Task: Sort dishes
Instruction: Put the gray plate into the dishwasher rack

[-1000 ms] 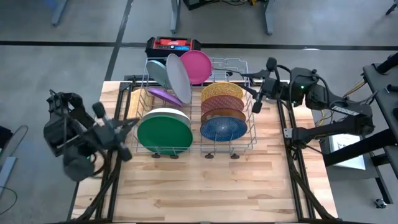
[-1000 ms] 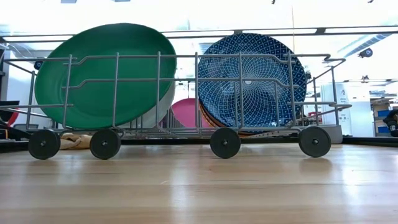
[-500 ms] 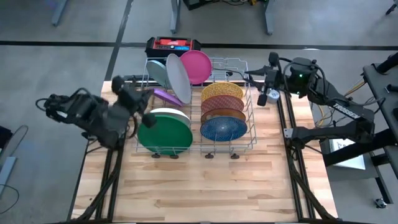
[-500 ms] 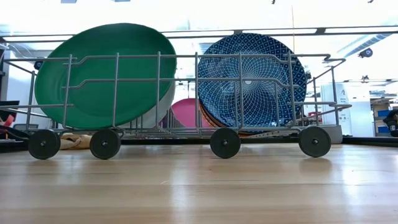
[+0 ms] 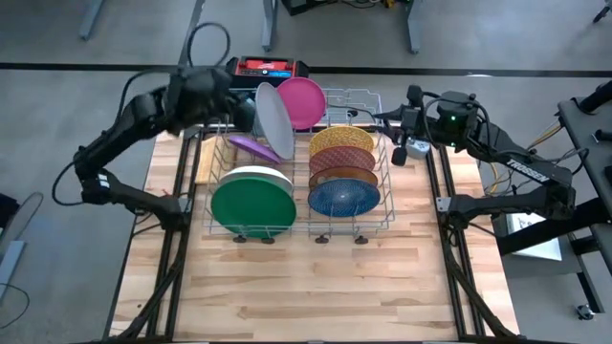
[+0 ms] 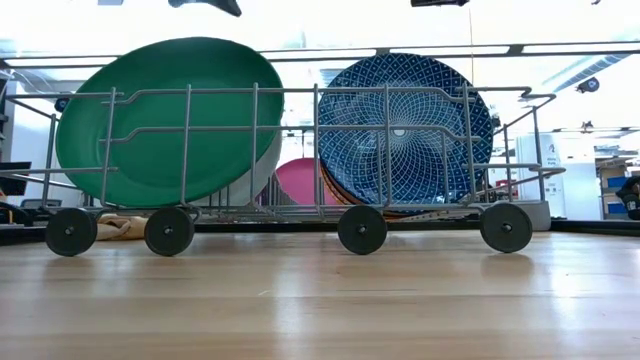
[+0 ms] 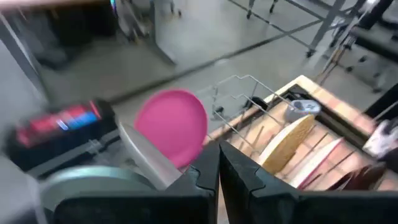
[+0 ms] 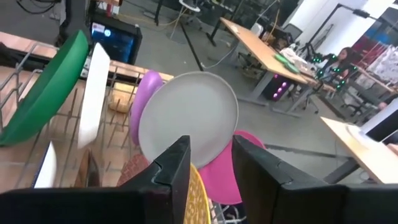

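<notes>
Rack (image 5: 298, 162) of silver wire sits mid-table in the high view, all dishes in it. Green plate (image 5: 252, 205) fills its near-left corner w/ a white plate (image 5: 256, 173) right behind; blue patterned plate (image 5: 343, 197) near-right, then brown (image 5: 346, 178), maroon (image 5: 341, 160) and yellow (image 5: 340, 140) ones stacked behind it. Purple plate (image 5: 252, 147) lies tilted at the rack's left-middle; grey plate (image 5: 273, 120) and pink plate (image 5: 301, 102) stand at the far end. Left gripper (image 5: 239, 110) hovers over the rack's far-left corner; right gripper (image 5: 405, 145) just off its far-right corner.

Low view — green and blue plates stand upright behind the front wires, pink one glimpsed between them.

Left wrist view — fingers (image 7: 205, 177) pressed together, holding nothing, aimed at the pink plate.

Right wrist view — fingers (image 8: 174, 165) spread apart, empty, grey plate (image 8: 188, 124) ahead w/ purple beside it.
</notes>
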`<control>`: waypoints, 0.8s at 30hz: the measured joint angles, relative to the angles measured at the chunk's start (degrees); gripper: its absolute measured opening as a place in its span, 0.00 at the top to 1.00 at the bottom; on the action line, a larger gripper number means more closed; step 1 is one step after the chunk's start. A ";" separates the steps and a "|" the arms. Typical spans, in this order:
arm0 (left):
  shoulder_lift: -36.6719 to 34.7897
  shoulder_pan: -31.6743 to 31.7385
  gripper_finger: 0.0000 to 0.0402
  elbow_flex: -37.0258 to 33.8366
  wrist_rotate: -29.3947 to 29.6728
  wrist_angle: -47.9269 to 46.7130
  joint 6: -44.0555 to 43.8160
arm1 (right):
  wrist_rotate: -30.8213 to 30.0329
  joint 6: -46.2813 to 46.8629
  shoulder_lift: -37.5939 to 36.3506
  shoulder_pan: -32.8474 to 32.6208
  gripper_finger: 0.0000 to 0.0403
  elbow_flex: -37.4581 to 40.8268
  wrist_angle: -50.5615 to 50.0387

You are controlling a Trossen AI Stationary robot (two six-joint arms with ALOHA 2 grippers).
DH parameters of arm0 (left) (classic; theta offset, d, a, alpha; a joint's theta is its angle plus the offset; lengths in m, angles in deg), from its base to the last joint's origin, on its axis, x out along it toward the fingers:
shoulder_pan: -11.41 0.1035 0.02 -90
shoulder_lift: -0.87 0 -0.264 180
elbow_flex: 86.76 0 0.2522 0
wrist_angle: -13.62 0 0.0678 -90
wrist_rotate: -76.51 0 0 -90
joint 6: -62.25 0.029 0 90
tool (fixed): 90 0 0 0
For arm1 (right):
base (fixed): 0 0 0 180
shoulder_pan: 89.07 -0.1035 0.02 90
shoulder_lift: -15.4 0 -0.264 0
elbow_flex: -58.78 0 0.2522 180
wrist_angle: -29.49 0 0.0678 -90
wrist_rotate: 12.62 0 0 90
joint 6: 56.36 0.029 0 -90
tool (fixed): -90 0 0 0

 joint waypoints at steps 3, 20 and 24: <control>2.98 7.02 1.00 0.88 -9.38 -0.16 -4.33 | -0.02 0.00 0.00 0.01 0.72 0.01 -0.95; 22.48 13.64 0.95 18.78 -12.09 -19.34 -8.16 | -0.08 -1.16 -0.09 2.93 0.74 1.78 -2.46; 27.90 13.05 0.86 28.66 -8.75 -26.75 -8.25 | -0.08 -1.14 -0.09 4.03 0.71 2.14 -2.52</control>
